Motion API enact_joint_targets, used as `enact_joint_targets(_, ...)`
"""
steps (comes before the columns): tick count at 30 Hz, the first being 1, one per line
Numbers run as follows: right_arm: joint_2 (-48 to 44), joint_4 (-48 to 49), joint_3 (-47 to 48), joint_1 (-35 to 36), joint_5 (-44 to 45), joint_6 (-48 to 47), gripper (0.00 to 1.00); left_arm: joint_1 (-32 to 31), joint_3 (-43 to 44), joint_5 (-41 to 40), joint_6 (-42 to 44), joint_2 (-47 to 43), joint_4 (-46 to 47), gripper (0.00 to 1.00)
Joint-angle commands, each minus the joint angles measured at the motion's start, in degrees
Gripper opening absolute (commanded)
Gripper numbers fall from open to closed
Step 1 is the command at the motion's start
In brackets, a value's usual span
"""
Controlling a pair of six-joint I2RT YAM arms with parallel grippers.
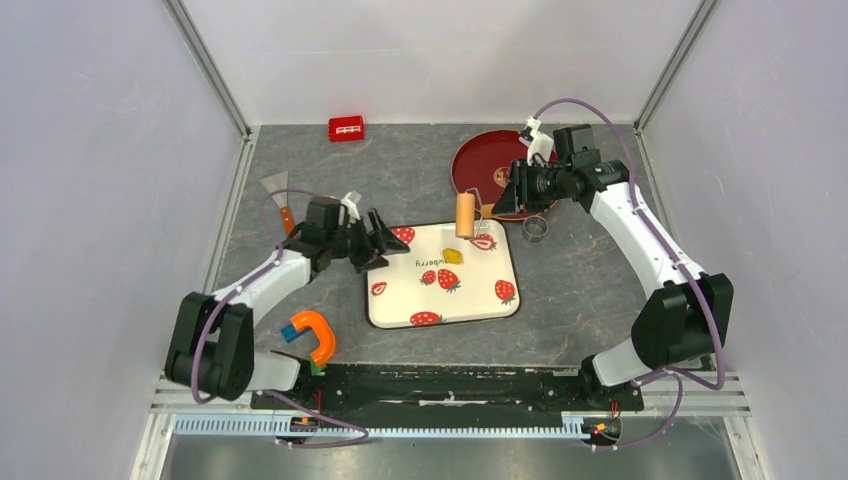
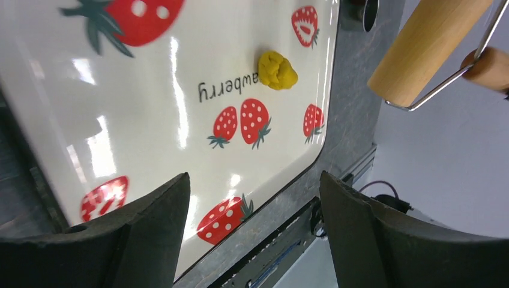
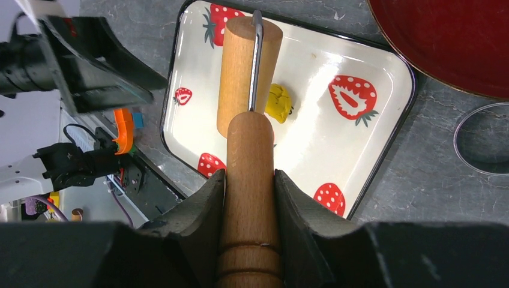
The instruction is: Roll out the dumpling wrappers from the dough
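Observation:
The dough (image 1: 453,255) (image 2: 277,69) (image 3: 278,102) is a small bright-yellow lump lying on the strawberry-print tray (image 1: 480,290) (image 2: 150,90) (image 3: 318,132). My right gripper (image 1: 508,190) (image 3: 249,174) is shut on the wooden handle of the roller (image 1: 465,214) (image 2: 429,48) (image 3: 240,72). The roller's barrel hangs above the tray's far edge, just beyond the dough. At the tray's left edge my left gripper (image 1: 378,243) (image 2: 252,180) stands open and holds nothing. No dumpling wrappers are in view.
A red plate (image 1: 475,160) (image 3: 444,42) sits behind the tray at the right, a metal ring cutter (image 1: 536,228) (image 3: 483,138) beside it. A red block (image 1: 346,128) lies at the back, a scraper (image 1: 280,195) at the left, an orange tool (image 1: 315,335) near the left base.

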Motion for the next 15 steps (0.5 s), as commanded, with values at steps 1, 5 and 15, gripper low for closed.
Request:
enact_joint_targets(1, -0.5, 1.6, 3.8, 0.1, -1.8, -1.5, 0.01, 5.6, 0.8, -1.5, 4.2, -7.5, -9.3, 0.83)
enact_joint_targets(5, 0.8, 1.4, 4.2, 0.8, -2.2, -2.1, 0.02, 7.6, 2.1, -11.9, 10.0, -12.4, -19.9, 0.83)
enact_joint_targets(15, 2.1, 1.9, 4.7, 1.4, -3.3, -1.7, 0.00, 7.8, 4.3, -11.4, 13.7, -13.4, -28.3, 0.82)
